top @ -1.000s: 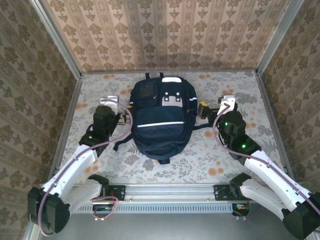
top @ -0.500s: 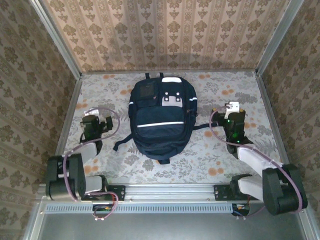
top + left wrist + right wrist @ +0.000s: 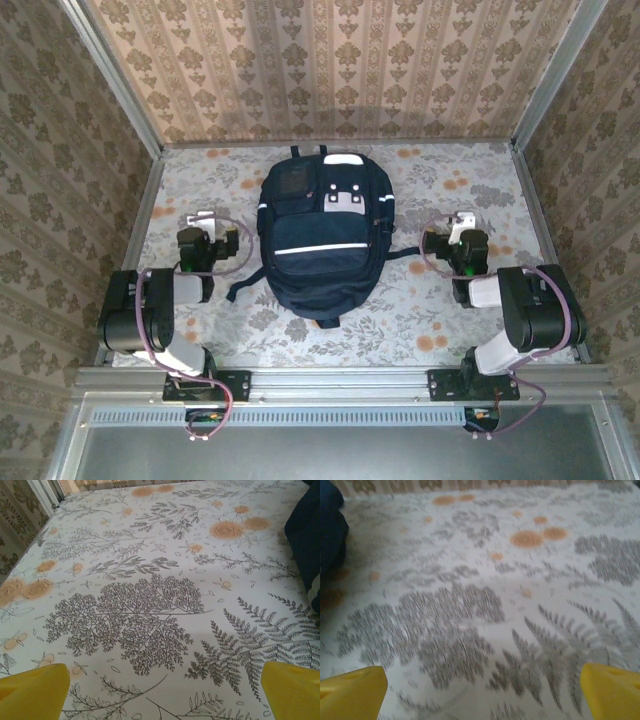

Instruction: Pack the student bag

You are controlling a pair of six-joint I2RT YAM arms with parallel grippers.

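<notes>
the student bag (image 3: 318,235) lies flat mid-table on a pale cloth (image 3: 400,320) printed with grey ferns and orange blooms. damask wallpaper (image 3: 330,70) closes three sides. the left gripper (image 3: 201,220) at the bag's 9 o'clock and the right gripper (image 3: 463,222) at 3 o'clock both gape wide, empty.

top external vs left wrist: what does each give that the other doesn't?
Top external: the whole student bag, the right tool, papered walls. Left wrist: the left tool close up, yellow fingertips wide apart over fern print. Shared: the floral tablecloth and the bag's dark side.
</notes>
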